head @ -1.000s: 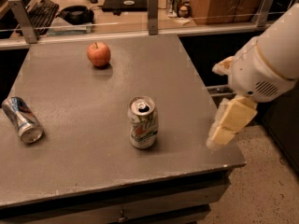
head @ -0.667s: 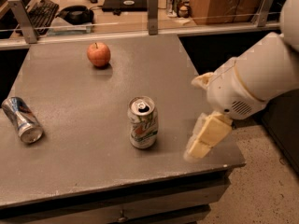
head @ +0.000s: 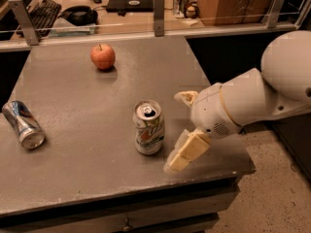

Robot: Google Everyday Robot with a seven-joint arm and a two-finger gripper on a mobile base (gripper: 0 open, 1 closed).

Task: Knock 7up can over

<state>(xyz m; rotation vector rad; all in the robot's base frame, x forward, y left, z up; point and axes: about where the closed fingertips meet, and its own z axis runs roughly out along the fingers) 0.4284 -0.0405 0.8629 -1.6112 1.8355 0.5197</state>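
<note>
At the far left of the grey table (head: pixel 73 178) you have a blue-and-silver can (head: pixel 22 124) lying on its side. Its long axis runs from back-left to front-right, and its end faces the front edge.

Further back and to the right, a red apple (head: pixel 102 56) sits stem up, well apart from both cans.

The 7up can (head: pixel 149 127) is right of the table's middle and nearer the front edge than the back. It stands upright, so its long axis is vertical. The silver pull-tab top points straight up, and the green lettering with its small red spot faces you.

Just to the right of it you find the gripper (head: pixel 177 130), low over the table. Its two pale fingers are spread wide and hold nothing. One finger (head: pixel 187 152) slants down toward the table just beside the can's lower right side, with a thin strip of table showing between them. The other finger (head: pixel 186 97) sits higher, behind and to the right of the can's top. The can stands to the left of that gap, not inside it.

The white arm (head: pixel 243 103) reaches in from the right, over the table's right edge, with speckled floor (head: pixel 272 193) below it.

Behind the table's back rail (head: pixel 158 8) you can see a keyboard (head: pixel 41 8) at the left.
</note>
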